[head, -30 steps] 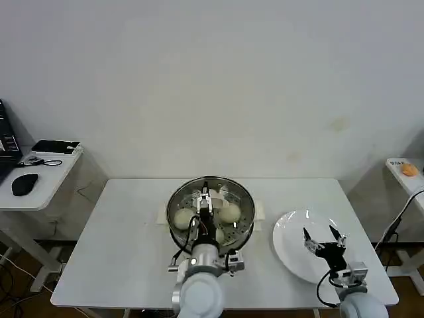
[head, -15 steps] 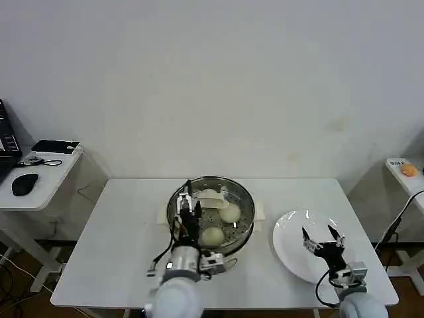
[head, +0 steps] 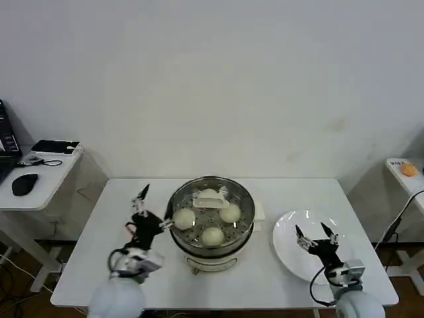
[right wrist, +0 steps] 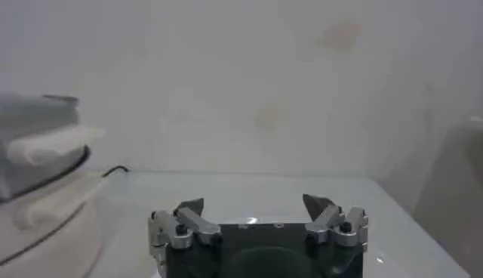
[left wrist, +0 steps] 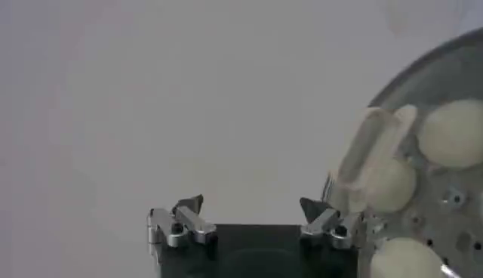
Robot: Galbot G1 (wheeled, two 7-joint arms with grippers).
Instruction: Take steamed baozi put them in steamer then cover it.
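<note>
pretty even, bright indoor light from above, soft shadows under the steamer [head: 211, 225] and table [head: 99, 225]. bit of glare on the steel rim and white plate [head: 291, 248]. left wrist view is hazy, washed out, buns soft-edged up close

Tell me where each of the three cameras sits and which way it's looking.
Head view: on the robot's head, looking down at the table, steamer, plate; both claws show.
Left wrist view: on the left arm, facing its open left claw beside the cover.
Right wrist view: on the right arm, facing its open right claw, wall ahead.
Shared: steamed baozi in head and left wrist views.
</note>
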